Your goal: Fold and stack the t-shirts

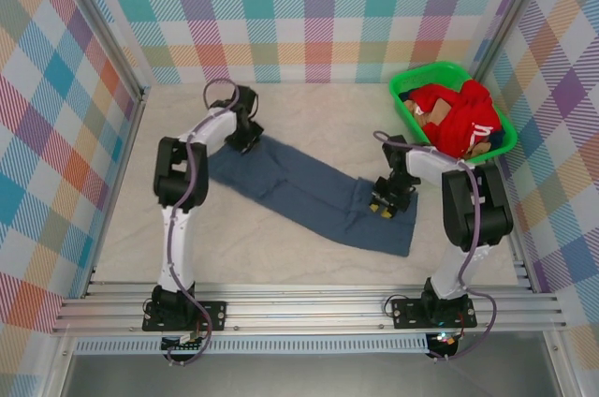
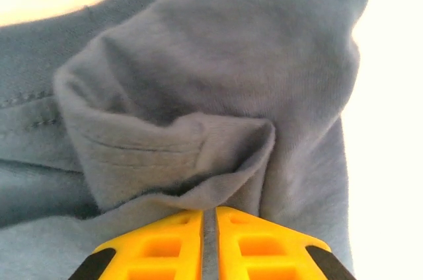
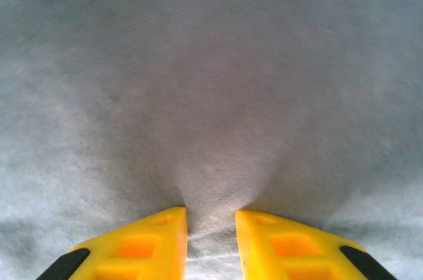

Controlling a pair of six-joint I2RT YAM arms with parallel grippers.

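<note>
One slate-blue t-shirt (image 1: 299, 186) lies on the bench (image 1: 281, 261) as a long, narrow strip, running from about ten o'clock to four o'clock across the middle of the top view. At its ten o'clock end the left end effector (image 2: 209, 214) is closed almost fully on a bunched fold of hemmed cloth, with only a sliver between its yellow fingers (image 2: 264, 244). Near the four o'clock end the right end effector (image 3: 211, 217) stands narrowly parted and pinches a small ridge of the fabric, which puckers toward its tips. At two o'clock a green basket (image 1: 404, 88) sits in the corner holding a red garment (image 1: 463, 116), with perhaps other clothes beneath it.
</note>
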